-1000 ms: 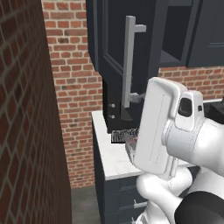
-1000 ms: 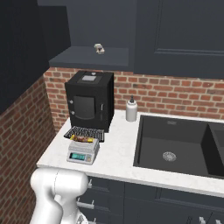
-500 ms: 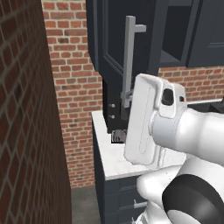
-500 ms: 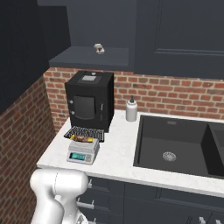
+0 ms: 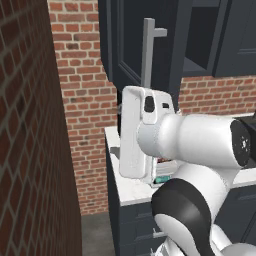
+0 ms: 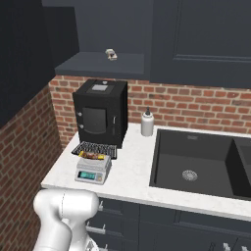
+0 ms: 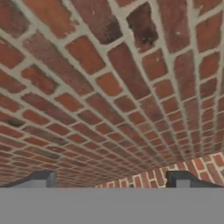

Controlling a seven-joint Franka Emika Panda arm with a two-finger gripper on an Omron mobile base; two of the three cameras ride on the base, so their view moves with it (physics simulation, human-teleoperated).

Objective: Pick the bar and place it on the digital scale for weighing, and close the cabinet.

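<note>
Both tool (image 7: 112, 183) tips stand spread facing brick wall (image 7: 109, 87); right base view shows bar (image 6: 93, 156) atop digital scale (image 6: 92, 169).

Gripper (image 7: 112, 181) jaws wide apart, nothing btwn fingertips (image 7: 38, 178). White arm (image 5: 200, 145) bent behind it, forearm level, hand upright.

You were in a kitchen: white counter (image 6: 132, 169) with a black sink (image 6: 196, 166), dark cabinets (image 6: 201, 41) overhead, brick wall (image 6: 196, 105) behind, coffee machine (image 6: 100, 117) sitting there.
</note>
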